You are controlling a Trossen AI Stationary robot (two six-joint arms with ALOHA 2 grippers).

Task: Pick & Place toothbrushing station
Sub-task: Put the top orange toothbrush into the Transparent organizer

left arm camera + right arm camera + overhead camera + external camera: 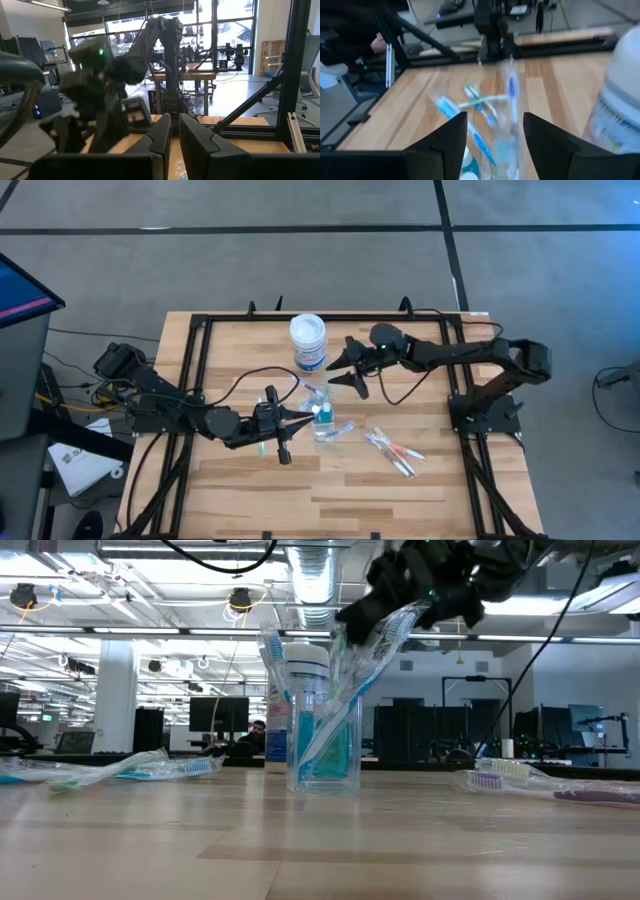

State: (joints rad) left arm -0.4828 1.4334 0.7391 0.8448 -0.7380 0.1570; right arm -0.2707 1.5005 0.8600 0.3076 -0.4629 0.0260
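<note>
A small clear cup point(322, 423) stands upright mid-table with several blue, green and white toothbrushes in it, their heads sticking out of the top point(330, 730). More wrapped toothbrushes lie flat to its right point(393, 450), and one lies under my left arm point(262, 448). My left gripper point(300, 418) is shut and empty just left of the cup, pointing at it; its wrist view point(172, 137) looks over the table at the other arm. My right gripper point(342, 370) is open and raised on the cup's far side. The cup shows beyond its fingers in the right wrist view point(495, 135).
A large white round jar with a blue label point(308, 342) stands just beyond the cup, beside my right gripper. A black frame point(200, 330) runs along the table's far, left and right sides. Bare wood lies along the near edge point(330, 500).
</note>
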